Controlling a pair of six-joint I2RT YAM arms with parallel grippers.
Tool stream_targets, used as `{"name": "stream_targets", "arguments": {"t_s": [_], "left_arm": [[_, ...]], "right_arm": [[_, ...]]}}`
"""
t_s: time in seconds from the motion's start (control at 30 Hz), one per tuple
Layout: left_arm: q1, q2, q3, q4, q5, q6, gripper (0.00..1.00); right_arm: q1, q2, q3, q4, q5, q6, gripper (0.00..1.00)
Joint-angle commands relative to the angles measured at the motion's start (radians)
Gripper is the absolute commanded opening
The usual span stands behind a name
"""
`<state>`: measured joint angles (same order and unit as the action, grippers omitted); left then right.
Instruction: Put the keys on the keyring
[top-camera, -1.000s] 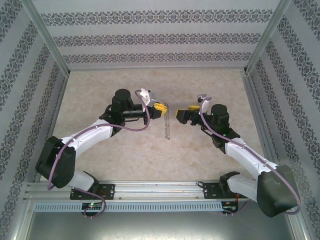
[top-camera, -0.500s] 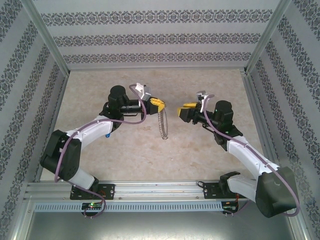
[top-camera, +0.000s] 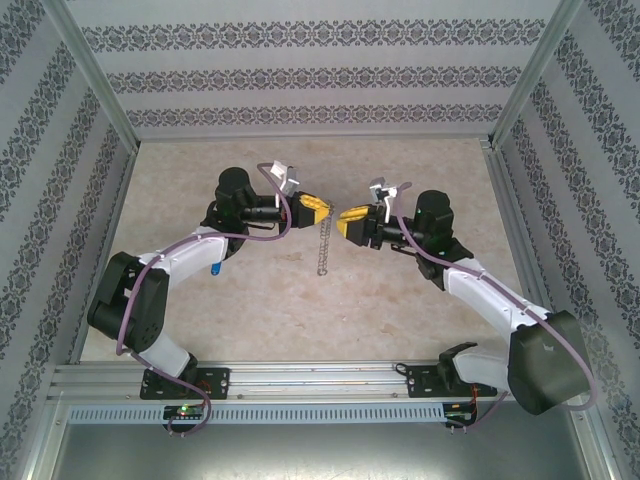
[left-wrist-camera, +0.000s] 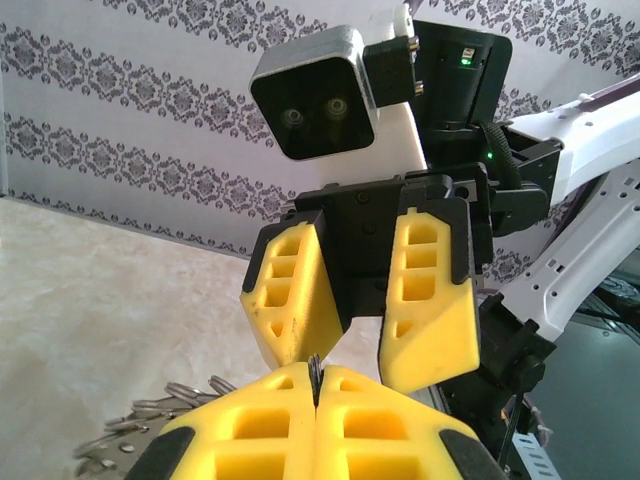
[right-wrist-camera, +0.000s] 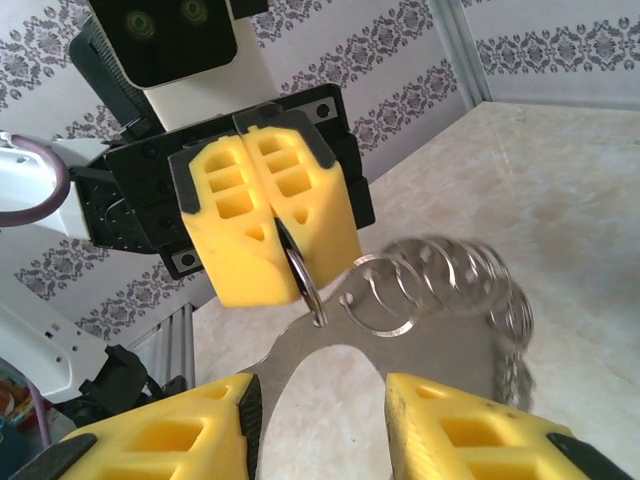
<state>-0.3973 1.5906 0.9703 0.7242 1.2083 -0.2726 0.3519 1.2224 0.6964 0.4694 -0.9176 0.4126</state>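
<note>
Left claw (top-camera: 318, 208) clamped on keyring (top-camera: 322, 243); right claw (top-camera: 348, 219) open, just beside.

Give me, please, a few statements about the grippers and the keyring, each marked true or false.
1. The left gripper is shut on the keyring. True.
2. The right gripper is shut. False: its fingers stand apart.
3. A chain hangs below the left gripper. True.
4. The blue key is threaded on the keyring. False: a small blue thing, probably the key, lies on the table beside the left arm, apart from the ring.
</note>
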Motion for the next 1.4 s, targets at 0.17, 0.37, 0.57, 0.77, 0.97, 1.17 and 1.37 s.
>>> {"name": "stream_targets", "arguments": {"t_s": [0.17, 0.37, 0.57, 0.77, 0.97, 1.17, 1.37], "left_arm": [[0.007, -0.053, 0.054, -0.181, 0.043, 0.125, 0.0], [0.008, -0.066, 0.062, -0.242, 0.052, 0.157, 0.0], [0.008, -0.079, 0.068, -0.268, 0.062, 0.167, 0.0], [0.006, -0.084, 0.068, -0.276, 0.071, 0.164, 0.0], [0.005, -0.08, 0.072, -0.28, 0.08, 0.161, 0.0], [0.006, -0.078, 0.071, -0.283, 0.076, 0.161, 0.0], [0.006, -0.079, 0.072, -0.288, 0.072, 0.163, 0.0]], "right_arm": [[0.041, 0.007, 0.042, 0.046, -0.012, -0.03, 0.36], [0.058, 0.024, 0.055, 0.05, 0.004, -0.035, 0.33], [0.053, 0.038, 0.064, 0.046, 0.016, -0.043, 0.33], [0.048, 0.051, 0.071, 0.048, 0.01, -0.038, 0.32], [0.058, 0.069, 0.088, 0.052, -0.003, -0.035, 0.32], [0.067, 0.085, 0.107, 0.052, -0.015, -0.036, 0.2], [0.067, 0.088, 0.111, 0.055, -0.018, -0.035, 0.0]]}}
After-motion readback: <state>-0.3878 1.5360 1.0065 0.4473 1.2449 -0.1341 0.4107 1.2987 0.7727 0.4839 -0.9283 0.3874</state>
